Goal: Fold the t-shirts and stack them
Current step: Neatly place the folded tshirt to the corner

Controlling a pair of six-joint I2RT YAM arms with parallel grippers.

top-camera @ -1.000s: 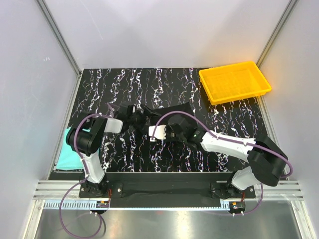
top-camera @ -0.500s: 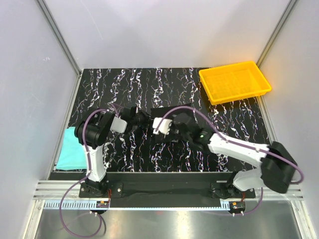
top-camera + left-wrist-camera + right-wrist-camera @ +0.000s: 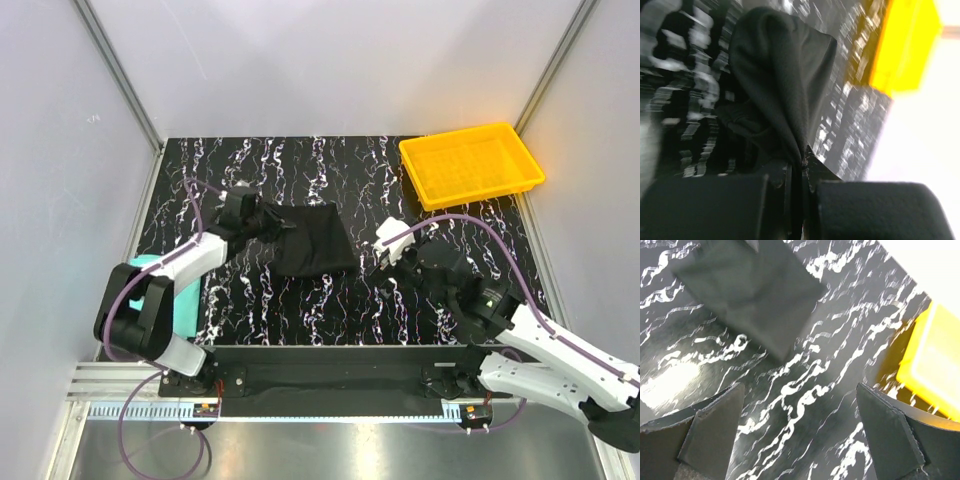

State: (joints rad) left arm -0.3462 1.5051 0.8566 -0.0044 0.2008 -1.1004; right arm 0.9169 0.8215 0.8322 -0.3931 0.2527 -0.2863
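Marbled black surface (image 3: 250,170), white walls all round, yellow tray (image 3: 470,165) in far right corner. We see black t-shirt (image 3: 312,238) mid-surface, roughly folded rectangle. Left end effector (image 3: 268,222) pinched shut on its left edge. Right end effector (image 3: 800,390) wide open, gripping nothing, hovering right of shirt. Teal t-shirt (image 3: 190,305) at near-left edge, partly hidden by left arm. Our worry: one-sided pull drags cloth and undoes fold, nothing pinning other side. Arm could also nudge teal one off edge.

Teal t-shirt (image 3: 188,308) largely hidden beneath left arm (image 3: 185,258), yellow tray (image 3: 932,370) cut off at right wrist view's edge
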